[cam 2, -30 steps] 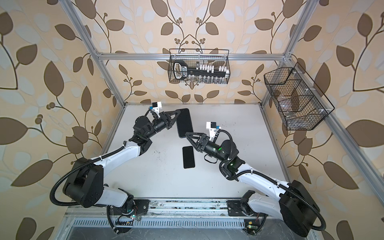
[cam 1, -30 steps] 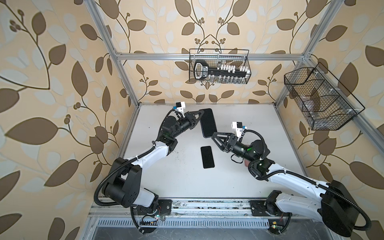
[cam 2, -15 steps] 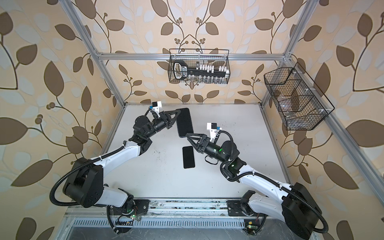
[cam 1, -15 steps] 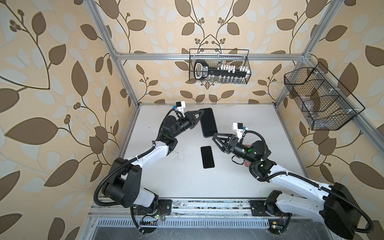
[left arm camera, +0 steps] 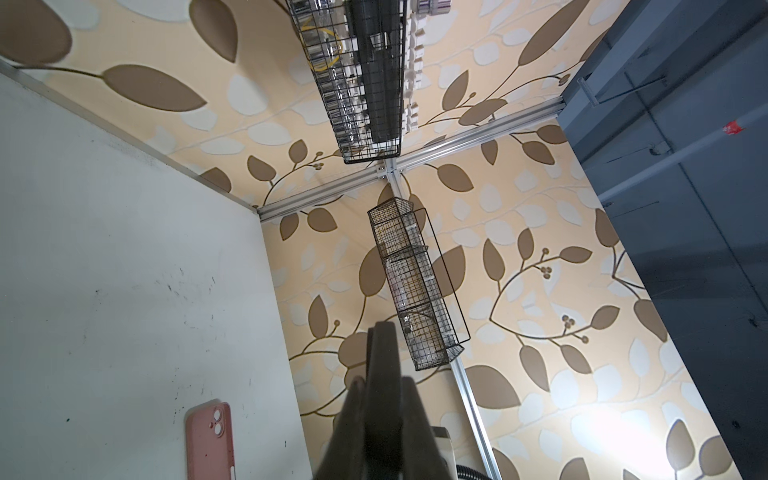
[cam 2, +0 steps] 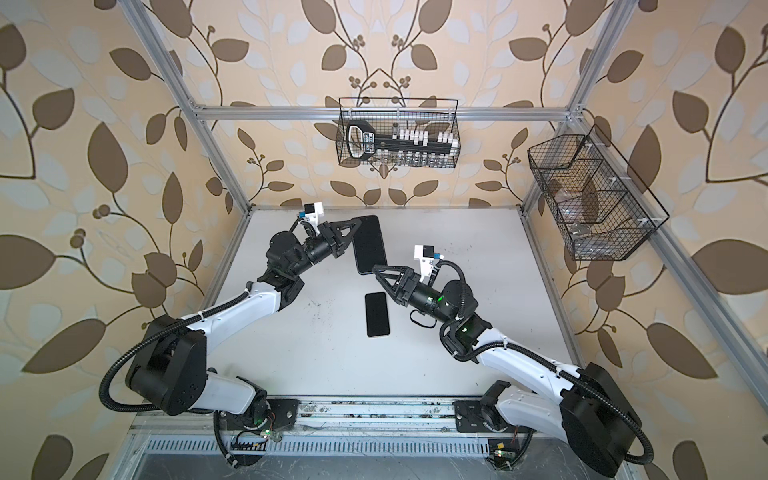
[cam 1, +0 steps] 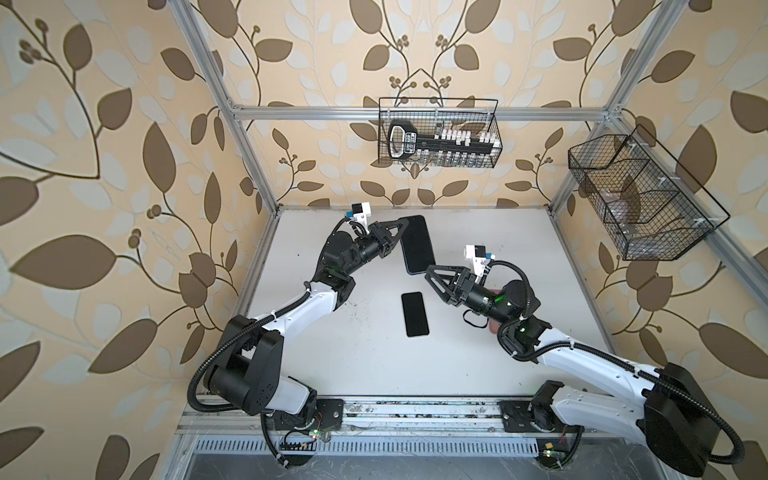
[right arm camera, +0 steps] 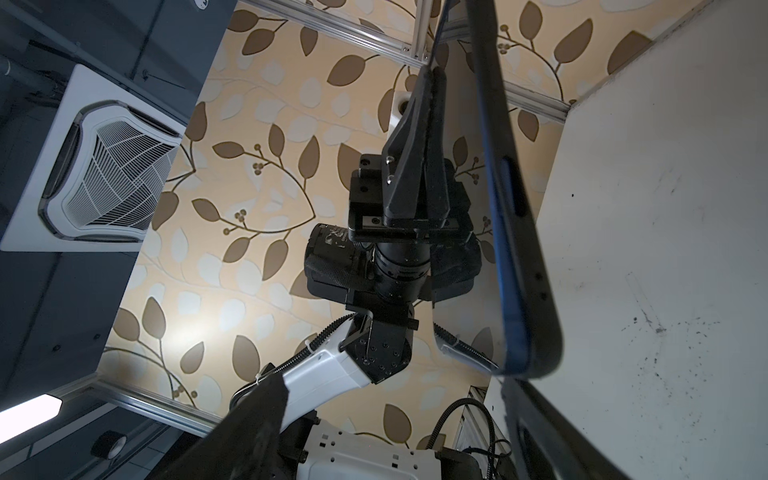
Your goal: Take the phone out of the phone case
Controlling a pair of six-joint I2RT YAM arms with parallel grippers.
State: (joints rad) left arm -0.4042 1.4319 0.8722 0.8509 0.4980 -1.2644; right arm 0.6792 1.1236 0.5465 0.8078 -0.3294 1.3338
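Note:
My left gripper is shut on the top edge of a dark phone in its phone case, holding it above the table. The left wrist view shows it edge-on between the shut fingers. In the right wrist view its edge is blue beside a dark shell. My right gripper is open and holds nothing. One fingertip is just below the phone's lower end.
A second black phone lies flat on the white table. A pink case lies on the table, mostly under my right arm in a top view. Wire baskets hang on the back and right walls.
Almost nothing has changed. The right arm has shifted very slightly and its open gripper stays by the phone's lower end. The left gripper holds still.

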